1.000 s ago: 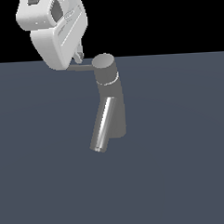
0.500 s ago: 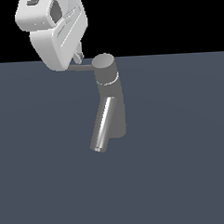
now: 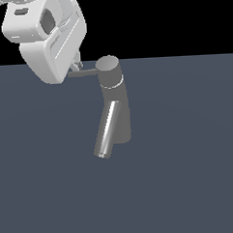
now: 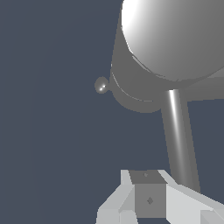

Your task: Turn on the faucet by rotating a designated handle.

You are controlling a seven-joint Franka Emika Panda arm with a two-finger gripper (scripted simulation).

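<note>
Grey handle (image 3: 84, 71) | wrist view: beside end effector (image 4: 151, 199) | exterior view: contact hidden

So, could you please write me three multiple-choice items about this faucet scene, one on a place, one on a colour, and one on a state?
1. Where does the handle stick out from?
A. The faucet's round cap
B. The spout's tip
C. The faucet's base

2. What colour is the surface the faucet stands on?
A. Bright red
B. Dark blue-grey
C. White

3. Where is the gripper relative to the handle?
A. At the handle's outer end
B. Far off, near the spout's tip
C. Lying on the surface

Answers: 1 A, the thin rod joins the cap sideways. 2 B, both views show a dark blue-grey ground. 3 A, the exterior view shows the white hand at the rod's free end.
</note>
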